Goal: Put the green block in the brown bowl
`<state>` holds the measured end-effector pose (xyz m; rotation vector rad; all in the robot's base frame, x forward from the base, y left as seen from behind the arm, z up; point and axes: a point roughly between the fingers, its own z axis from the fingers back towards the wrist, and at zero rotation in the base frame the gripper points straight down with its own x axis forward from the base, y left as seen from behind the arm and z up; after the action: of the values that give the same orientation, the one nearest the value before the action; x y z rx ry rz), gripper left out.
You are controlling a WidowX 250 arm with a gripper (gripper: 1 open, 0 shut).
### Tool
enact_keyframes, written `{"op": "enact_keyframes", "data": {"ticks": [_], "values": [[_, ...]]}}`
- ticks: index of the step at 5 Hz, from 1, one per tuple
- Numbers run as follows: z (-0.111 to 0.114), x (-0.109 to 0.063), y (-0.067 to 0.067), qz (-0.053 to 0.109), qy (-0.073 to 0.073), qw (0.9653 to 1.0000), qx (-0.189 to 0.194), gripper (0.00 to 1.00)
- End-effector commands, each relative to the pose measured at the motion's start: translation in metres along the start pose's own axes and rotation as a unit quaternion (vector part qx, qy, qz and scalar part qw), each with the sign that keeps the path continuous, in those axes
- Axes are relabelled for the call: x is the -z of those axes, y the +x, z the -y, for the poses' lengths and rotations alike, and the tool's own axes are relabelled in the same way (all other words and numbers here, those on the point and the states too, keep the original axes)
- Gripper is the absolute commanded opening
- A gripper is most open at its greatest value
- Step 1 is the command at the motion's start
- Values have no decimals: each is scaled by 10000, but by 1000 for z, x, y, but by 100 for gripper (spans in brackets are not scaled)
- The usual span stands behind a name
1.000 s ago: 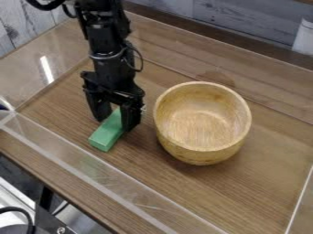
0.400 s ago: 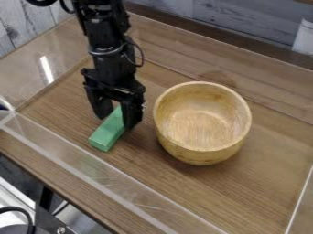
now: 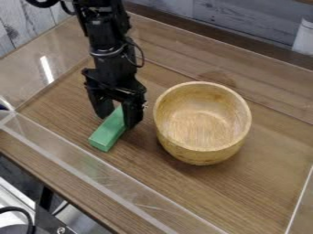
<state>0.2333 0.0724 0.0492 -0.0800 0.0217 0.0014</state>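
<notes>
The green block lies flat on the wooden table, left of the brown bowl. My gripper points straight down over the block's far end, its two black fingers open and straddling that end. Whether the fingertips touch the block I cannot tell. The bowl stands upright with nothing inside, a short gap to the right of the gripper.
A clear plastic wall runs along the table's front and left sides. The wooden tabletop stretches to the right of the bowl. The black arm rises toward the top left.
</notes>
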Motion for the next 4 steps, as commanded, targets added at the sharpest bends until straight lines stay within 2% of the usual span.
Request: {"op": "enact_keyframes", "data": {"ticks": [1, 2, 3, 4], "values": [[-6, 1, 4, 67, 91, 9999, -43, 100], [-7, 6, 4, 38, 88, 9999, -74, 0], [-6, 5, 4, 31, 67, 9999, -93, 0], [-4, -3, 6, 64, 18, 9999, -107, 0]]}}
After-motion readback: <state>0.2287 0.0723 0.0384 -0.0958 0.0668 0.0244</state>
